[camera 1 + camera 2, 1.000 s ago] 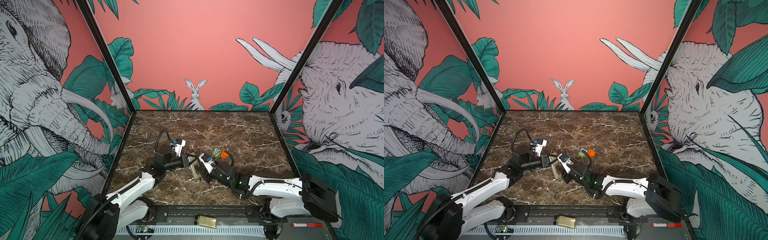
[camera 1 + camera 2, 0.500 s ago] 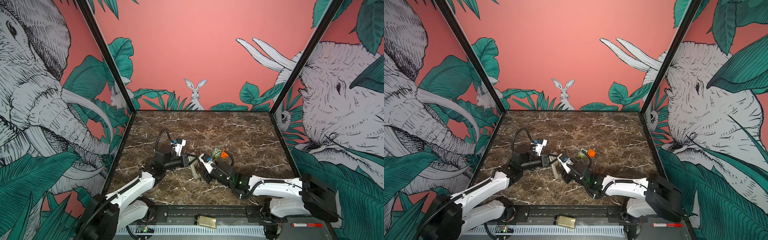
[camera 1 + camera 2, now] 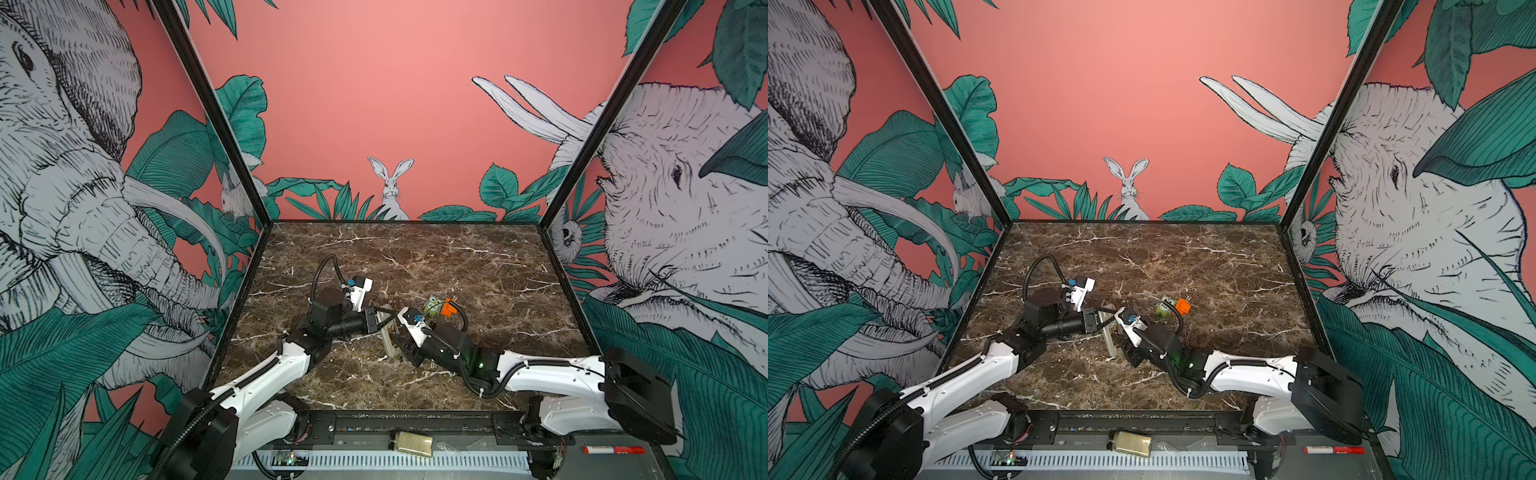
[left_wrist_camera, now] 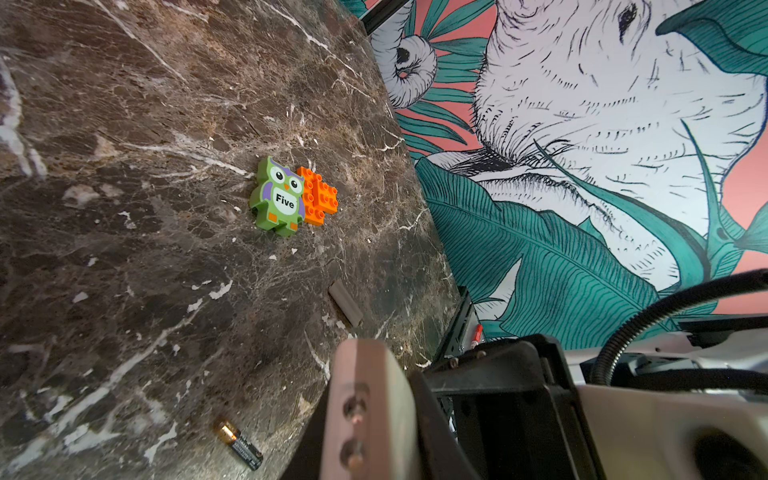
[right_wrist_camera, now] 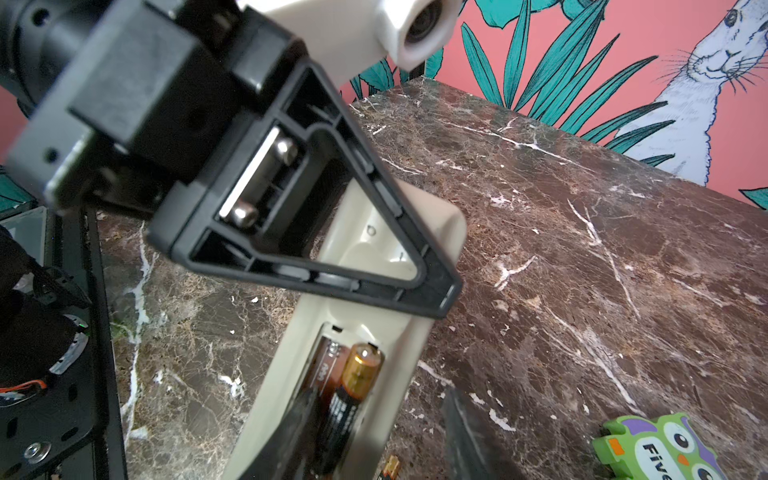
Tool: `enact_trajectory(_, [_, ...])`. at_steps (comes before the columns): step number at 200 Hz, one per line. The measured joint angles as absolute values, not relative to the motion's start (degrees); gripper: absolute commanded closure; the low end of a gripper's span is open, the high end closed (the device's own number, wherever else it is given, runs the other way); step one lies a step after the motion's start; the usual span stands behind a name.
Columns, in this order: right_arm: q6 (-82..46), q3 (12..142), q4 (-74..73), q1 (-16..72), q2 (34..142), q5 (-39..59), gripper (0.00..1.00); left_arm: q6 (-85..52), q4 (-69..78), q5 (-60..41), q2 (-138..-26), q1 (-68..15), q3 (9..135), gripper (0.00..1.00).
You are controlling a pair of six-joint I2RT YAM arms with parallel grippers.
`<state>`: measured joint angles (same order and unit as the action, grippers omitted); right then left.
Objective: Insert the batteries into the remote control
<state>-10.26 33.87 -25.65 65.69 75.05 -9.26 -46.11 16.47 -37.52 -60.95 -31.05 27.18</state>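
The remote control (image 5: 374, 249) (image 3: 388, 338) is propped off the marble, pale back up, with my left gripper (image 4: 372, 436) (image 3: 384, 320) shut on its far end. Its battery recess lies uncovered, and one black and copper battery (image 5: 353, 390) lies inside. My right gripper (image 5: 378, 440) (image 3: 401, 353) hangs over the recess with its jaws apart. One finger (image 5: 297, 432) is down in the recess beside that battery. The other finger (image 5: 461, 436) is outside the remote's wall. A second battery (image 4: 239, 444) lies loose on the marble beside the remote.
A green owl block (image 4: 279, 197) (image 3: 434, 307) and an orange brick (image 4: 320, 197) (image 3: 449, 308) sit just behind the right wrist. A small grey cover piece (image 4: 346, 302) lies flat nearby. On the front ledge are a yellowish jar (image 3: 411, 440) and a red marker (image 3: 613, 449).
My right gripper's jaws have parted a little over the recess. Both arms and the remote stay where they were.
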Motion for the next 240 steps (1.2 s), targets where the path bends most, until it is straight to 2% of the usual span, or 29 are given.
enact_trajectory(103, [-10.28,33.01,-25.21,65.63,74.48,-8.84,0.44,-45.95,16.45,-37.71,-60.95,-31.05,27.18,1.0])
enact_trajectory(240, [-9.87,31.86,-26.28,65.63,73.19,-6.59,0.39,-45.89,16.36,-38.15,-60.95,-31.09,27.18,1.0])
